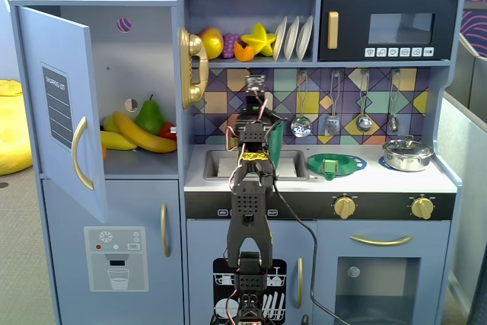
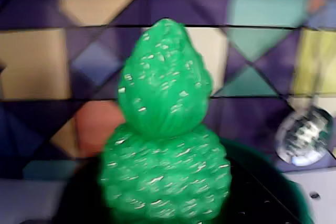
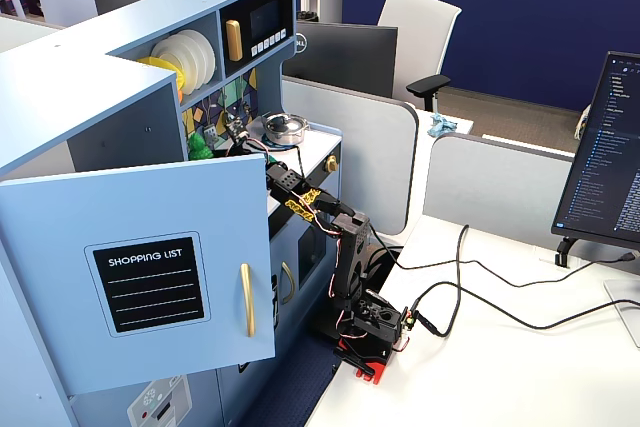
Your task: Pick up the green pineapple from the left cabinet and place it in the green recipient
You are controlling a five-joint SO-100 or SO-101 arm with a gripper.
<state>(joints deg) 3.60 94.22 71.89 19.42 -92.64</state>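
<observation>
The green pineapple [image 2: 165, 145] fills the middle of the wrist view, upright and bumpy, in front of the coloured tile wall. My gripper [image 1: 256, 90] is shut on it, above the sink; the fingers themselves are hidden behind the fruit. The dark-green recipient [image 1: 275, 141] stands just right of my arm in a fixed view, partly covered by it. Its dark rim [image 2: 286, 184] curves under and right of the pineapple. The left cabinet [image 1: 144, 51] stands open, with its blue door [image 1: 65, 112] swung to the left. In another fixed view the pineapple [image 3: 200, 150] shows as a green spot by the gripper.
A banana [image 1: 143, 135] and a dark green pear [image 1: 150, 116] lie in the cabinet. A flat green strainer dish [image 1: 335, 164] and a silver pot [image 1: 408, 154] sit on the counter. Ladles [image 1: 302, 125] hang on the tile wall; one [image 2: 303, 136] is close on the right.
</observation>
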